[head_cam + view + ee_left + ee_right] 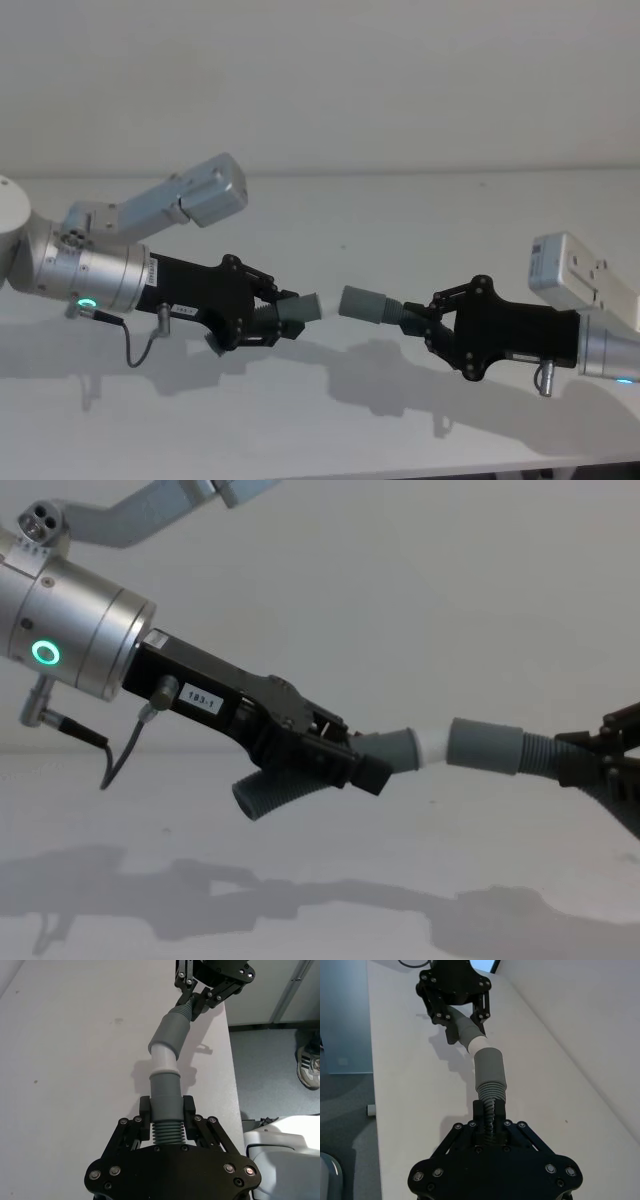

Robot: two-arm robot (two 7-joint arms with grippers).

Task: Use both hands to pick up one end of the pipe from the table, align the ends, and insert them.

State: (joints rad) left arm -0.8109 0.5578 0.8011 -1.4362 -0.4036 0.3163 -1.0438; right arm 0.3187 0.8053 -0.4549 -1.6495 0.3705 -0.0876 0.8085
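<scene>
Left gripper (365, 765): mid-left of chest frame, clamped on left pipe (390, 750).
Right gripper (418, 322): lower right, clamped on right pipe (366, 304).
Ends: white tip (432, 745) met right cuff (485, 745) above table (400, 210).

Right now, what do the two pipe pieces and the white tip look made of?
Left pipe and right pipe: matte grey rubber or soft plastic, judging by ribbed flexible sections and dull cuffs. White tip: smooth, harder-looking plastic, faint sheen. Not certain from looks.

left end effector (285, 318) clamped, right end effector (418, 322) clamped, facing each other
</scene>
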